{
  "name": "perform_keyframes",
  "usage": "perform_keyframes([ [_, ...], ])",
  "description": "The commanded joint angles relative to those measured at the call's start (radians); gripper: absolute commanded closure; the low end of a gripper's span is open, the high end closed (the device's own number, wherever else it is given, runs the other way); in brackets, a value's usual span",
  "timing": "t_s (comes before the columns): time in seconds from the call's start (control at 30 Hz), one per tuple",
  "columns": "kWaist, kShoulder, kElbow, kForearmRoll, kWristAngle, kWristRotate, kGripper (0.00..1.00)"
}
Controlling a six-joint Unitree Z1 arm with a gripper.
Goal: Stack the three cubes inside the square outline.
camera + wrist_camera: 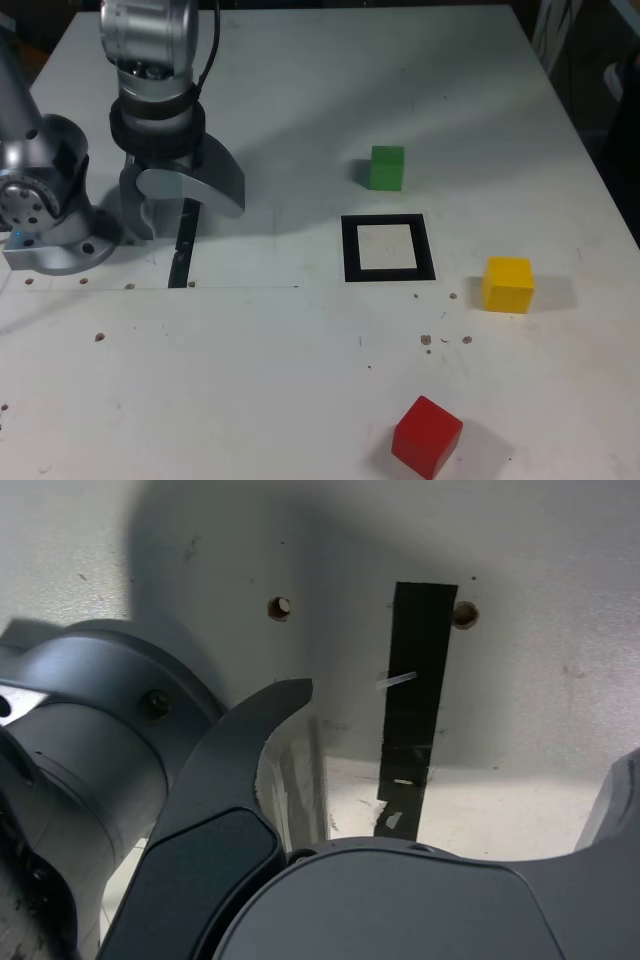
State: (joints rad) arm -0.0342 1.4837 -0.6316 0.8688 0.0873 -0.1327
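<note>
Three cubes lie apart on the white table in the exterior view. The green cube (386, 167) sits just behind the square outline (388, 248), a black tape frame with a white centre and nothing inside it. To the outline's right is the yellow cube (508, 284), and the red cube (427, 437) is near the front edge. My gripper (185, 212) (460, 740) hangs far to the exterior view's left, pointing down over a black tape strip. It is open and holds nothing. The wrist view shows none of the cubes.
A straight black tape strip (184, 245) (415, 710) lies under the gripper. The arm's grey base (45, 205) (90, 740) stands right beside it, at the exterior view's left edge. Small holes (279, 607) and dark specks dot the table (300, 380).
</note>
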Motion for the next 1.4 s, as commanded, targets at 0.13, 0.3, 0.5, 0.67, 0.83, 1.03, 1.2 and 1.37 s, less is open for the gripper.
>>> perform_keyframes([
  [0.13, -0.001, -0.023, 0.001, -0.002, -0.001, 0.008, 0.01],
  [0.3, -0.001, -0.026, 0.000, 0.006, -0.011, 0.006, 0.01],
  [0.5, -0.019, -0.054, -0.070, 0.110, -0.048, -0.005, 0.01],
  [0.67, -0.173, -0.038, -0.295, 0.253, -0.063, -0.055, 0.01],
  [0.83, -0.355, 0.059, -0.574, 0.404, -0.037, -0.115, 0.02],
  [1.03, -0.503, 0.225, -0.888, 0.514, 0.001, -0.082, 0.02],
  [1.2, -0.594, 0.401, -1.209, 0.660, 0.045, -0.010, 0.02],
  [1.37, -0.627, 0.515, -1.385, 0.702, 0.046, 0.037, 0.02],
])
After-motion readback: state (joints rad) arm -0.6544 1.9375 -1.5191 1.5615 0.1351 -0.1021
